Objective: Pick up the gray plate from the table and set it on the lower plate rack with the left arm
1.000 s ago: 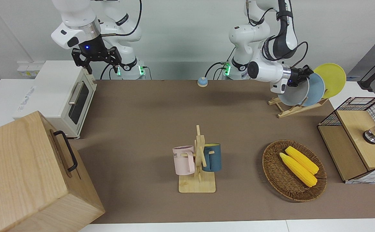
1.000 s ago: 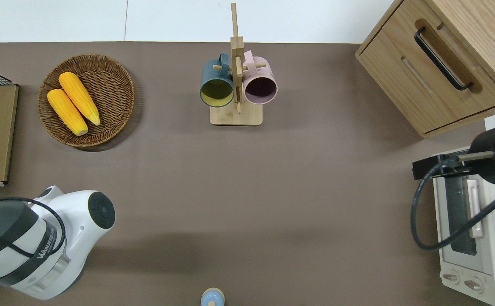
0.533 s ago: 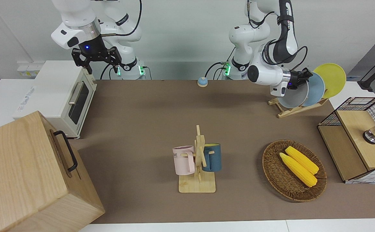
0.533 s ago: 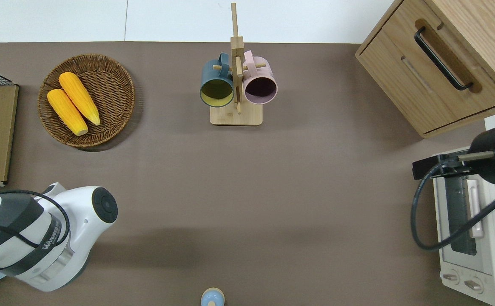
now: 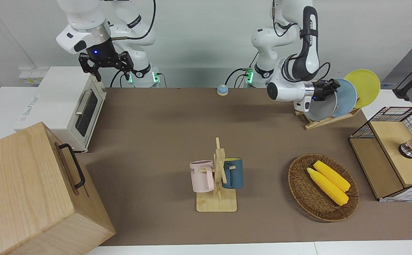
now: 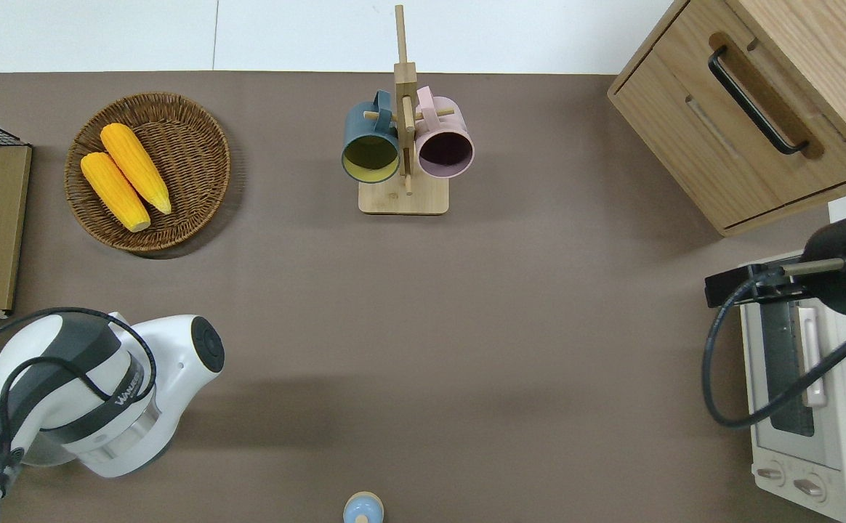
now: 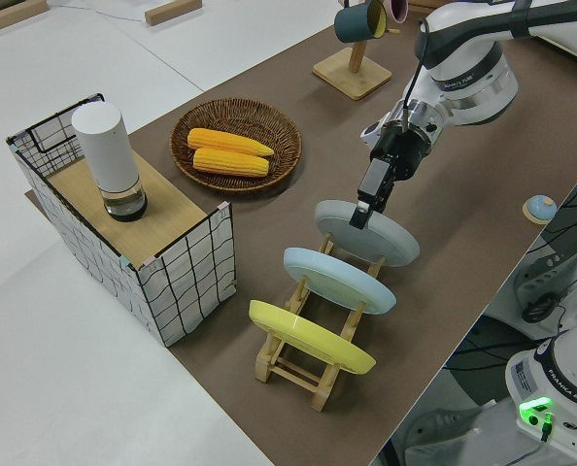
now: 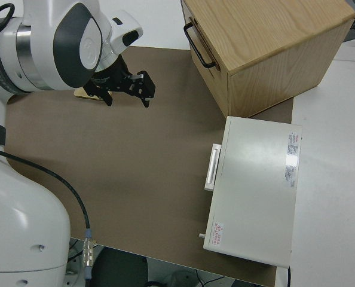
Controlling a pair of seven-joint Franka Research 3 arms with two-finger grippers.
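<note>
The gray plate (image 5: 320,109) (image 7: 381,241) leans in the lowest slot of the wooden plate rack (image 5: 318,123) (image 7: 293,367), at the left arm's end of the table, close to the robots. My left gripper (image 5: 328,87) (image 7: 364,215) reaches down onto the plate's upper rim and is shut on it. A light blue plate (image 5: 348,96) and a yellow plate (image 5: 366,85) stand in the higher slots. In the overhead view the left arm's forearm and wrist show; the rack and plate are out of that view. My right gripper (image 5: 108,68) (image 8: 127,88) is parked and open.
A wicker basket (image 5: 295,177) with two corn cobs and a wire-sided crate (image 5: 390,156) lie farther from the robots than the rack. A mug stand (image 5: 216,202) stands mid-table. A toaster oven (image 5: 68,106) and wooden cabinet (image 5: 25,191) fill the right arm's end.
The left arm's forearm swung toward the middle of the table while the gray plate sank a little lower into the rack. The right arm stayed still.
</note>
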